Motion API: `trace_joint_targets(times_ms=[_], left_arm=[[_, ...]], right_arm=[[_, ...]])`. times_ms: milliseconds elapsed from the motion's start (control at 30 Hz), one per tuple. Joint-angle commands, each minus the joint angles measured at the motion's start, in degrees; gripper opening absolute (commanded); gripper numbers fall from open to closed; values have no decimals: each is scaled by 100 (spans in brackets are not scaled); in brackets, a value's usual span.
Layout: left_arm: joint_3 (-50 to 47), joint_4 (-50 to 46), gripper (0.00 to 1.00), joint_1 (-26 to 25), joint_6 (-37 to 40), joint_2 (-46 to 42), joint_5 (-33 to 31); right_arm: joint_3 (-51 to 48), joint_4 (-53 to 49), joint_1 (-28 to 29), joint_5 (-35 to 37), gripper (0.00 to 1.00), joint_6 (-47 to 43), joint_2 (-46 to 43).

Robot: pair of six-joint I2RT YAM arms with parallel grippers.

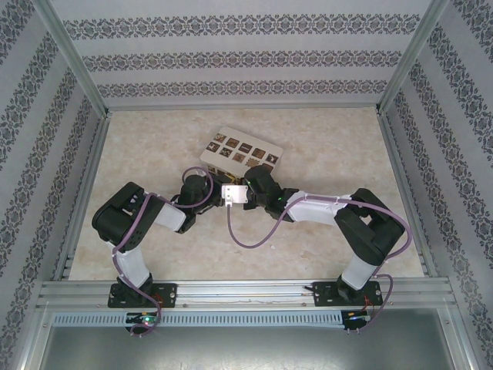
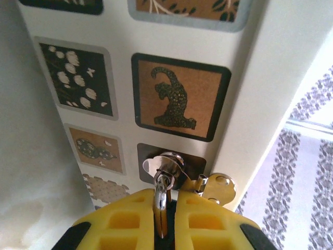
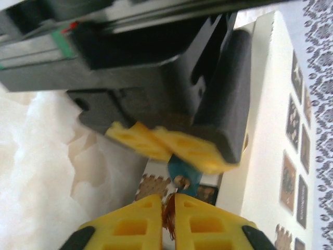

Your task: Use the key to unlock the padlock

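Observation:
The blue padlock [image 3: 187, 169] hangs from a silvery hasp [image 2: 169, 164] on the side of the cream patterned box [image 1: 239, 150]. My left gripper [image 2: 165, 197] is shut on the padlock. Its thin silvery shackle [image 2: 160, 200] runs up between the yellow fingers into the hasp. In the right wrist view the left gripper's fingers [image 3: 179, 147] pinch the padlock from above, and the keyhole end faces my right gripper [image 3: 169, 200]. The right gripper is shut on a brownish key [image 3: 168, 217], whose tip sits just short of the keyhole. Most of the key is hidden between the fingers.
Both arms meet at the box's near side in the middle of the beige tabletop [image 1: 323, 146]. Patterned walls [image 1: 246, 58] and metal frame posts enclose the table on three sides. A purple cable [image 1: 250, 235] loops between the arms.

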Motion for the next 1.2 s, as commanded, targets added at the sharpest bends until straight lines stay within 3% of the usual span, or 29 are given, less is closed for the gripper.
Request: trace_joint_targets(times_ms=[0,300,533,833,1167], left_arm=[[-37,685,1,-443,-77,-153,736],[58,877,0,-364,-220,10,620],[152,687,0,-356,-131,13,680],[256,403,0,-355,139,-57,837],[570,-598,0,-356,1691,-331,1365]], right_arm=[[89,745,-25,-82,20,76,-121],[-738,270,-5,-276,45,427,-925],[-1117,-185,-2,-377,58,834,-1724],[-1235,-1262,-316,-716,62,583,-2267],[-748,-2125,-651,-1284,68,341,-2241]])
